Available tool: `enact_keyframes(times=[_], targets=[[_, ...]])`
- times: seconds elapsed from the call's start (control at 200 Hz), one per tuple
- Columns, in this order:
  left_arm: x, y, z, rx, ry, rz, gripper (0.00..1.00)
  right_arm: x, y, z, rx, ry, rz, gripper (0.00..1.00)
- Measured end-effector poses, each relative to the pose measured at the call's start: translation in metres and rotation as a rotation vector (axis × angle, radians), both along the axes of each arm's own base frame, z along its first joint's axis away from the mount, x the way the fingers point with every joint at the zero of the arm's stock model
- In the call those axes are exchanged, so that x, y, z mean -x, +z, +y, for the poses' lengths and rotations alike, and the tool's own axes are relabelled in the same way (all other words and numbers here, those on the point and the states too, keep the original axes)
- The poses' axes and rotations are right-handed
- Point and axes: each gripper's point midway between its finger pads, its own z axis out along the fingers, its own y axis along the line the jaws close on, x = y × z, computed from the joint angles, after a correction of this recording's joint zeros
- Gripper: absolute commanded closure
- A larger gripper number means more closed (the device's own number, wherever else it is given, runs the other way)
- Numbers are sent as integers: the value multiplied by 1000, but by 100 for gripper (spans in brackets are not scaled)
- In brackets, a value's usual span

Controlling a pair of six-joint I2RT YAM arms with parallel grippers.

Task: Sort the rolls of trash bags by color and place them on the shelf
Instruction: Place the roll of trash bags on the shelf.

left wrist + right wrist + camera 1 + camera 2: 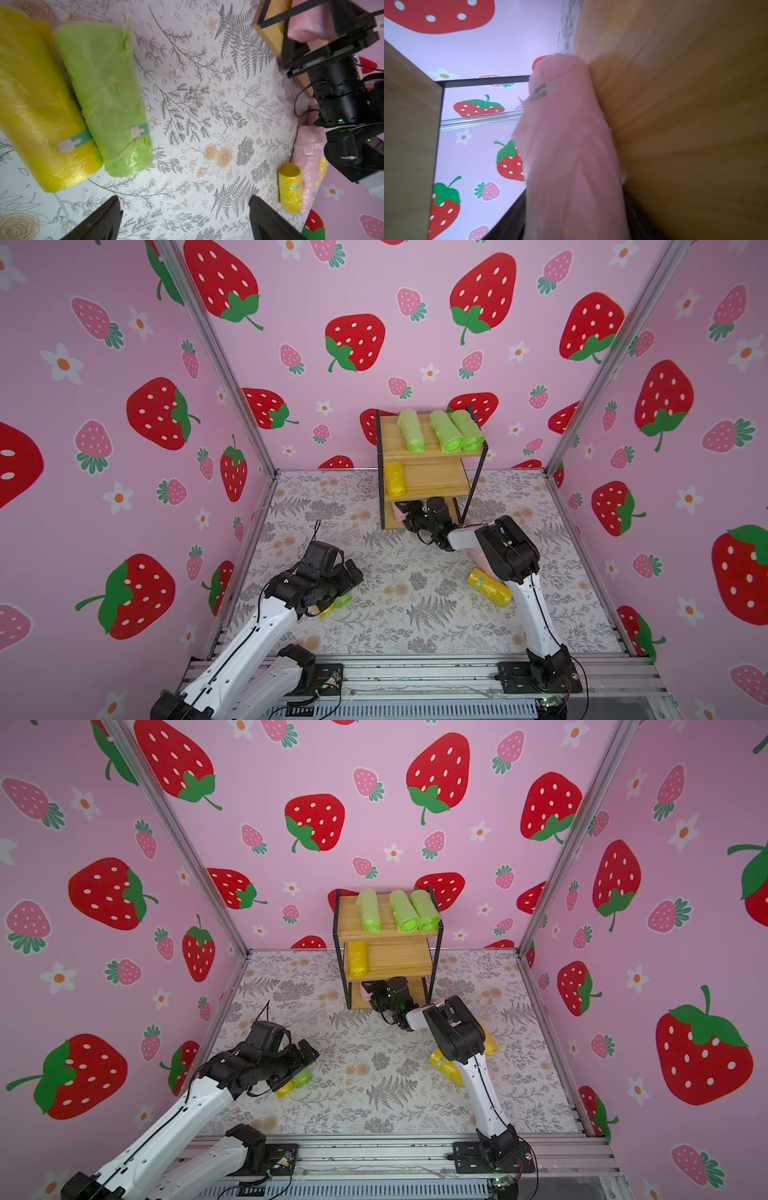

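Note:
The shelf (390, 443) stands at the back, with three light green rolls (446, 433) on its top board and one yellow roll (395, 479) on the middle board. My right gripper (409, 512) reaches into the bottom tier. A pale pink roll (566, 135) lies between its jaws and against the wooden board; the jaws run close along both sides of it. My left gripper (184, 199) is open over bare mat, beside a green roll (108, 99) and a yellow roll (37, 104) that lie touching side by side.
Under and beside my right arm, a yellow roll (489, 587) and a pink roll (307, 155) lie on the floral mat. Another yellow roll (490, 1044) shows behind the arm. Strawberry-print walls enclose the table on three sides.

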Motion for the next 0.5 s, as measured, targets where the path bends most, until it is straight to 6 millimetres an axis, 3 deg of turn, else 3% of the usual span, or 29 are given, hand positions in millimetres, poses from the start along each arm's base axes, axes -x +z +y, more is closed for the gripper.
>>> enact_keyframes(times=[0.5], targets=[[2, 3, 1, -52, -56, 47, 0, 25, -1, -25, 205, 45, 141, 35]])
